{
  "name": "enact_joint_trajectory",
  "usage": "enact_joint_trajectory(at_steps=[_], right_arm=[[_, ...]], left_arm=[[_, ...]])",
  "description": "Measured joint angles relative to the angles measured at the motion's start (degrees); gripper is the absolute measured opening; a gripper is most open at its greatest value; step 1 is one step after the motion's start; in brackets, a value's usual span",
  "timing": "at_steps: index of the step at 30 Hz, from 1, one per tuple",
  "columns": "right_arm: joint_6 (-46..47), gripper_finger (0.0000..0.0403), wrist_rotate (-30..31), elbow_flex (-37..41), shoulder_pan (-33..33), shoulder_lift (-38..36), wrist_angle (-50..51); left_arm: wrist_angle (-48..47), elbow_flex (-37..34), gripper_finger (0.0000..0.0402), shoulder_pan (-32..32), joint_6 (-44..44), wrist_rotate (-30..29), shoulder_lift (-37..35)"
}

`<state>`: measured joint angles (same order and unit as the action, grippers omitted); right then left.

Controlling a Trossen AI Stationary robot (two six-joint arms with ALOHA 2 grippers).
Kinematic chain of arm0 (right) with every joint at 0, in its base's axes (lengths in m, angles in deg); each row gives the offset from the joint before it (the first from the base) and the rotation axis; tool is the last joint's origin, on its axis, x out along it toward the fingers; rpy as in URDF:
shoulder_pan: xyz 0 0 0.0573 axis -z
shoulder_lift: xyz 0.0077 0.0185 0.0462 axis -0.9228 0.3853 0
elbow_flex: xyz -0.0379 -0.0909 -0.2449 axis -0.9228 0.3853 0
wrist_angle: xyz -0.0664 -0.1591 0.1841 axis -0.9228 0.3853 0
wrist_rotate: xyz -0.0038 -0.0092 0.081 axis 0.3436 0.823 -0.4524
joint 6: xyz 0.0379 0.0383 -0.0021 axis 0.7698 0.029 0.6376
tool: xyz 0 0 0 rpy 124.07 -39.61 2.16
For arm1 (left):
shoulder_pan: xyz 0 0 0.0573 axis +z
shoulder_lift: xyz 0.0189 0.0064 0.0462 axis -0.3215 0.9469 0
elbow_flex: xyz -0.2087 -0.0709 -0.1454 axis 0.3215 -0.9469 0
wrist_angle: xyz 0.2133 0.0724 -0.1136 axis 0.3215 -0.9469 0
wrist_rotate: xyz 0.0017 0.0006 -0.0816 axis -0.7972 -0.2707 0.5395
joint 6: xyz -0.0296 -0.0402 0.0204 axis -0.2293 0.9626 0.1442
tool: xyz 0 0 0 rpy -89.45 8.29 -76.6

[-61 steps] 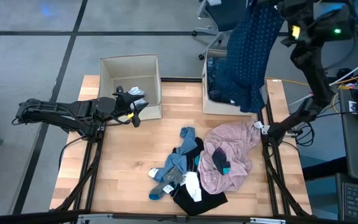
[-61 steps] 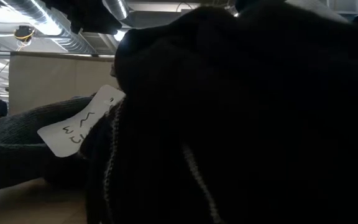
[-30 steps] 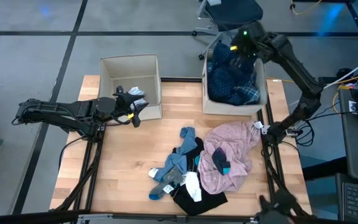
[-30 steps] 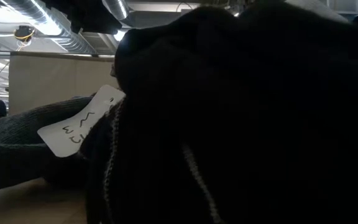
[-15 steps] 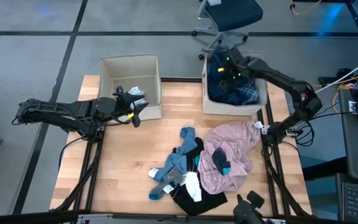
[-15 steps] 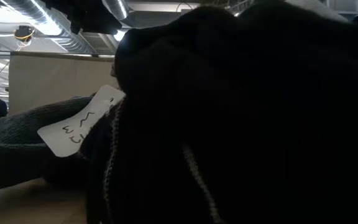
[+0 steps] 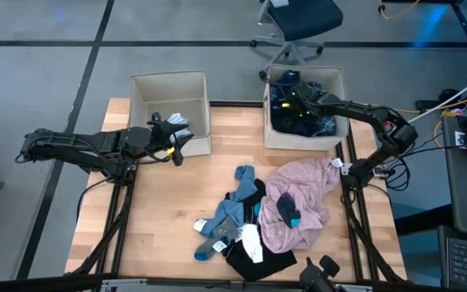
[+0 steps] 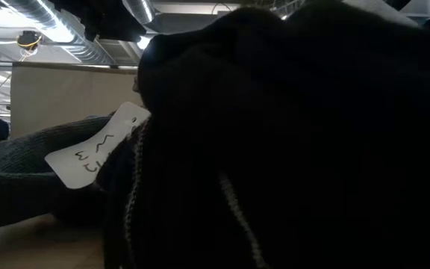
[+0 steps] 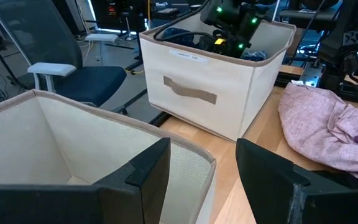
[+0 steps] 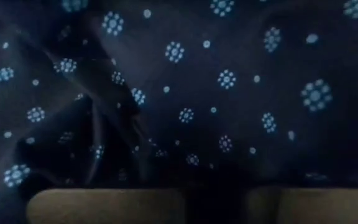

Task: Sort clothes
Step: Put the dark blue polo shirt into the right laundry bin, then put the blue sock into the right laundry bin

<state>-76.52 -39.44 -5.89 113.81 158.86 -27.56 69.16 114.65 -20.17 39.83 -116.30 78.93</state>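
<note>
Fingers seemingly shut, right gripper [image 7: 292,101] in navy dotted fabric [image 10: 229,81], crumpled

Navy fabric [image 10: 229,81] with pale blue dots fills the beige box [image 7: 304,139]. A pink garment [image 7: 298,195] and blue socks [image 7: 229,212] lie on the light wood counter [image 7: 164,211].

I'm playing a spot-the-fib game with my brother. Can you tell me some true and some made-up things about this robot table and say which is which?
1. The right end effector is down in the right box, against the navy dotted fabric. True.
2. The pink garment is inside the left box. False: it lies on the table.
3. The left end effector holds a sock. False: it is open and holds nothing, beside the left box.
4. A black piece lies at the table's near edge. True.
5. Both boxes are full. False: the left box is mostly empty.
</note>
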Motion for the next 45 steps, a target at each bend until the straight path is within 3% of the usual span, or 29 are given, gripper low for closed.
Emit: enact_joint_trajectory(at_steps=[7, 13, 26, 31, 37, 41, 45], right_arm=[[-1.47, 0.0102, 0.46, -0.47, -0.02, -0.09, 0.21], [-1.66, 0.0159, 1.03, -7.43, 0.00, -1.04, 11.49], [-1.20, 0.0208, 1.91, -24.50, 0.06, -10.68, 29.96], [0.40, 0.0218, -7.42, -26.63, -0.50, -15.62, 31.11], [1.55, 0.0218, -9.62, -24.61, -7.07, -21.42, 28.63], [0.66, 0.0218, -16.14, -19.65, -15.49, -23.45, 21.98], [-1.19, 0.0218, -17.48, -14.27, -25.47, -23.38, 14.18]], left_arm=[[-0.17, 0.00, 0.0175, -0.01, -0.02, 0.02, 0.00], [-0.20, 0.00, 0.0175, -0.01, -0.23, 0.04, 0.00], [-0.15, 0.00, 0.0175, -0.01, -0.65, 0.04, 0.00], [-0.13, 0.00, 0.0175, 0.00, -0.59, 0.06, 0.00], [-0.11, 0.00, 0.0175, -0.02, -0.50, 0.07, 0.00], [-0.09, 0.00, 0.0175, 0.00, -0.46, 0.07, 0.00], [-0.07, 0.00, 0.0175, -0.02, -0.44, 0.07, 0.01]])
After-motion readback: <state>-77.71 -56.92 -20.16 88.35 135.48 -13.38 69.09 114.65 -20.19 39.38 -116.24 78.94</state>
